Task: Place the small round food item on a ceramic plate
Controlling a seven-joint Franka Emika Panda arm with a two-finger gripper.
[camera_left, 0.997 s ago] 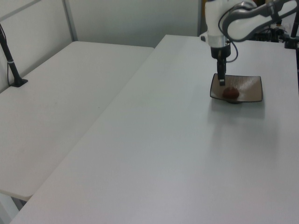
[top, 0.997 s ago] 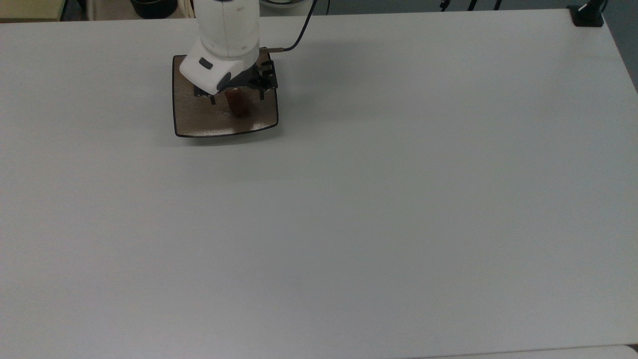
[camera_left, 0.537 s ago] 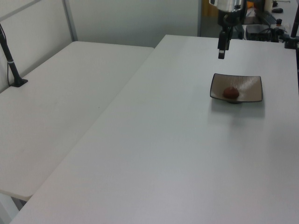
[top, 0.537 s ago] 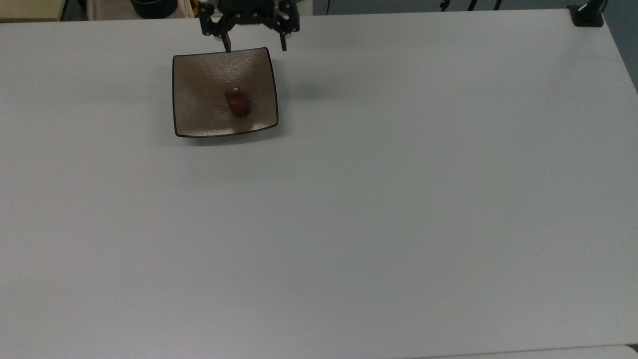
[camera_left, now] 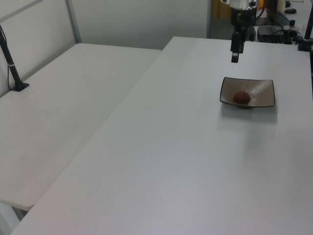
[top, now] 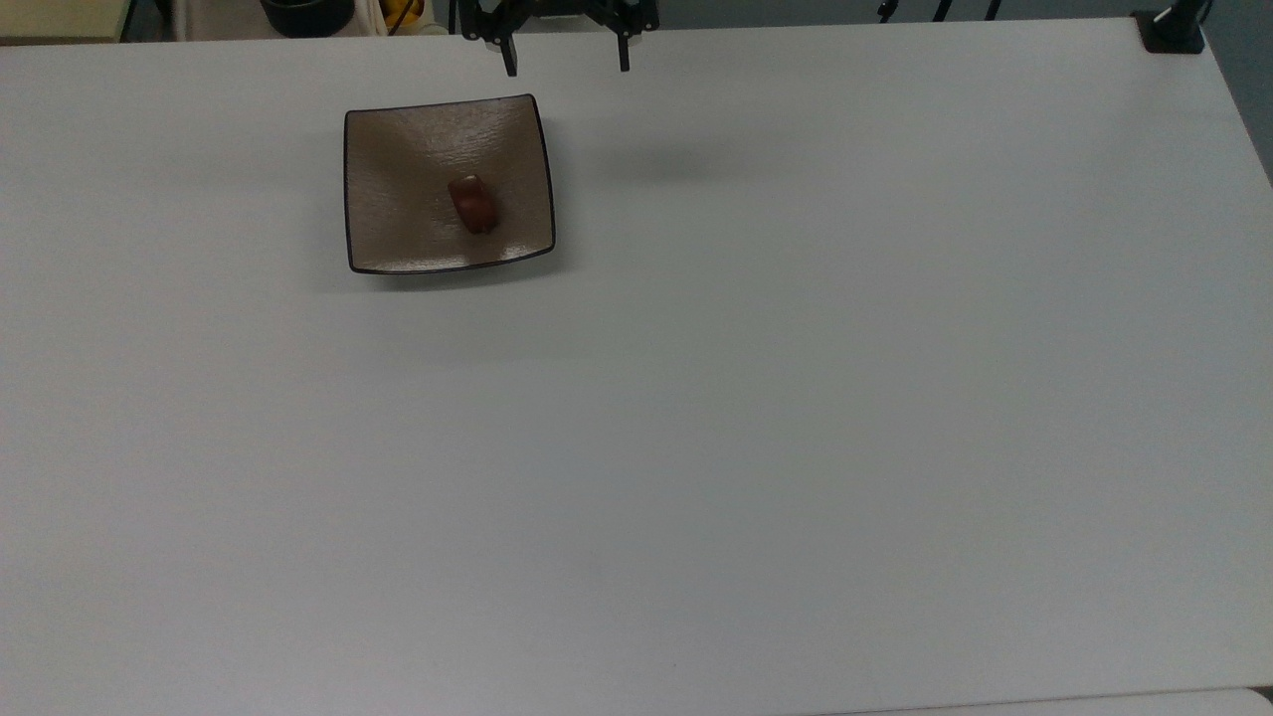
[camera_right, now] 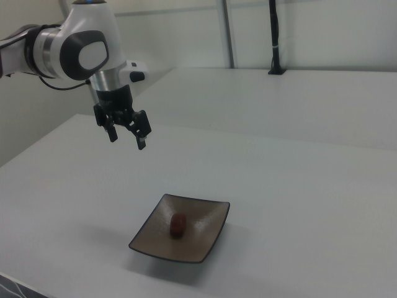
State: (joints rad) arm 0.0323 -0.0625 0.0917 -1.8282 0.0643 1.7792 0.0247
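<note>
Gripper (top: 566, 68) has shifted since half a second ago toward the top view's right and further off the plate (top: 398, 169); plate and food item (top: 473, 204) unmoved. Jaws open, empty, fingers pointing down. Gripper (camera_right: 126, 136) hangs high above the table (top: 796, 398), with the plate (camera_right: 205, 239) below the jaws and off to one side. Food (camera_right: 178, 225) lies near plate centre; long axis runs roughly up-down in the top view, pale tip toward the top edge.
</note>
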